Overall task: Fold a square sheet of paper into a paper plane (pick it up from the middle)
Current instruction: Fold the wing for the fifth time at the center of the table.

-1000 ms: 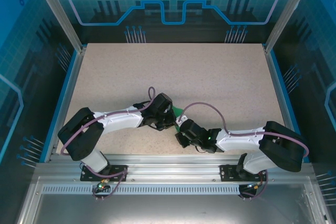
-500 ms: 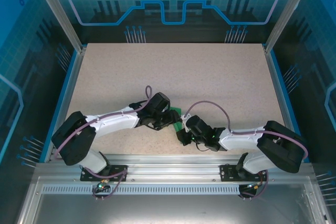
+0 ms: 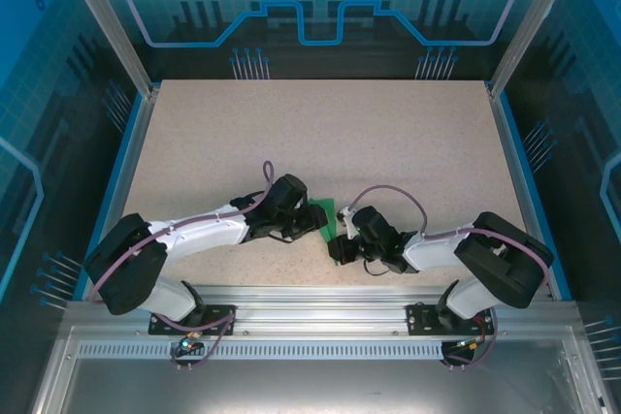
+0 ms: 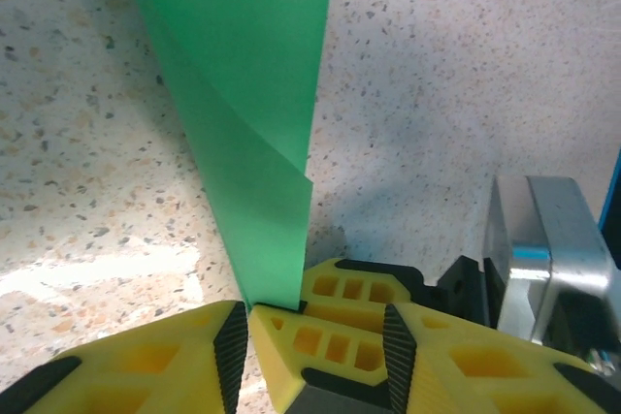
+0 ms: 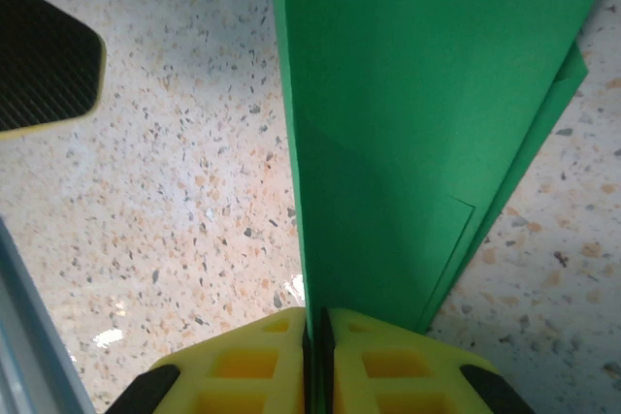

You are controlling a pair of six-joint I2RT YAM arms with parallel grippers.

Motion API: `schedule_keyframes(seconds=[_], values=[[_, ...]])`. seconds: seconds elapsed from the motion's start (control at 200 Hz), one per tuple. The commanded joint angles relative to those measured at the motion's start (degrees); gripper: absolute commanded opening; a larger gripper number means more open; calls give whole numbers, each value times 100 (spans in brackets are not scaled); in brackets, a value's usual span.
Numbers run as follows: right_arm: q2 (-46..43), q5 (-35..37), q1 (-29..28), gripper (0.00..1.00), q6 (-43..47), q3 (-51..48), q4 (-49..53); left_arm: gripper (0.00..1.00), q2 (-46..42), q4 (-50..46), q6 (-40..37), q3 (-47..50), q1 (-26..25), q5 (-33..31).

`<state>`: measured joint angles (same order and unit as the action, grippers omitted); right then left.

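Top external: folded green paper (image 3: 327,212) up on edge on the table (image 3: 320,133), near-centre, between both tools. Right wrist: right tool (image 5: 312,336) pressed together, pinching the paper's fold. Left wrist: left tool (image 4: 330,361) at the paper's narrow tip, jaws partly apart; cannot tell whether gripping.

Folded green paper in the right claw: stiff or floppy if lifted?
Probably light and fairly stiff along its length: the folded paper juts straight out of the shut right claw without drooping. It likely flexes sideways, since its layers look thin.
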<state>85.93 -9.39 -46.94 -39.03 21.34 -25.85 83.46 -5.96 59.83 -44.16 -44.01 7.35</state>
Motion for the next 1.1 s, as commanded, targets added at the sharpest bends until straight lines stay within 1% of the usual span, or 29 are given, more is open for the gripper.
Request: schedule_keyframes(seconds=[0.0,0.235,0.525,0.755,1.09], values=[[160,-420,178,12,-338,-121,-333,44,37,366,-54,98,57,152],[139,-650,386,12,-571,-227,-491,44,165,599,-147,105,58,264],[158,-610,436,12,-747,-341,-663,43,627,932,-244,26,54,435],[158,-621,447,14,-768,-289,-487,43,1041,1148,-379,-136,54,478],[-2,-688,447,19,-758,-80,-12,41,1356,1115,-434,-224,59,478]])
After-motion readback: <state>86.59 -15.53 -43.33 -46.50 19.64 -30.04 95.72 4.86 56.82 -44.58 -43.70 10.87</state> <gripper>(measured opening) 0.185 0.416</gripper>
